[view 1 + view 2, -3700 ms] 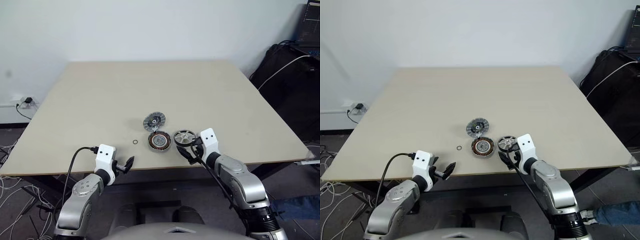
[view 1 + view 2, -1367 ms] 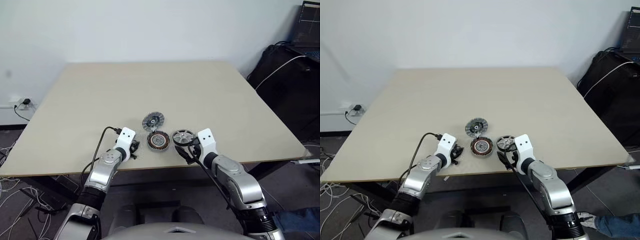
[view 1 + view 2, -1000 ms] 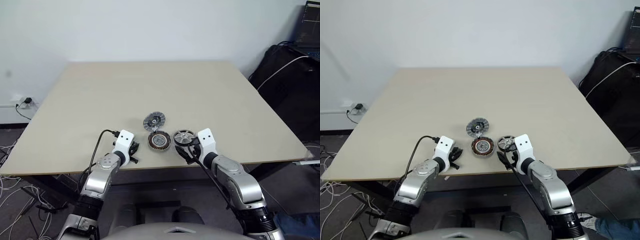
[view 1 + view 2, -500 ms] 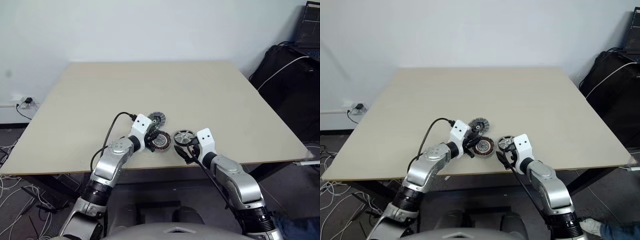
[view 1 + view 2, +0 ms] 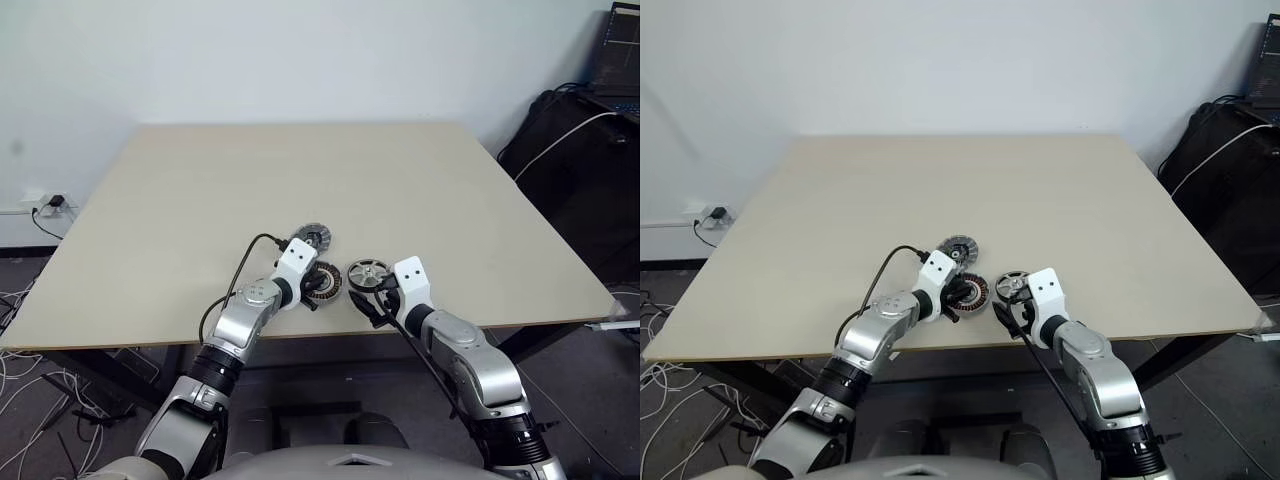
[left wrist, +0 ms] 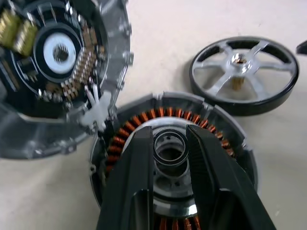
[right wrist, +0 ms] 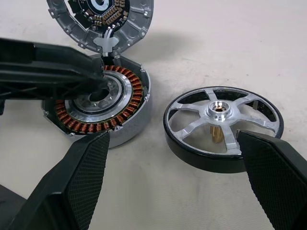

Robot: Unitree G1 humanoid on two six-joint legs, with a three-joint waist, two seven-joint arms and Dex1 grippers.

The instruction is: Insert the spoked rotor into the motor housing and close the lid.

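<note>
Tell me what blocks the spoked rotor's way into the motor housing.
The left gripper does: it hovers over the centre of the motor housing, holding a small ring. The spoked rotor lies beside the housing on the table.

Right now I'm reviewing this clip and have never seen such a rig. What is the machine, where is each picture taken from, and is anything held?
This is a humanoid robot with two arms, each ending in a two-fingered black gripper. Two pictures look down from its head; the other two look along each wrist. On the table lie the motor housing with copper windings, the grey lid beside it, and the spoked rotor. The left gripper pinches a thin ring over the housing's centre. The right gripper is open, a finger on each side of the rotor, not gripping it.
</note>
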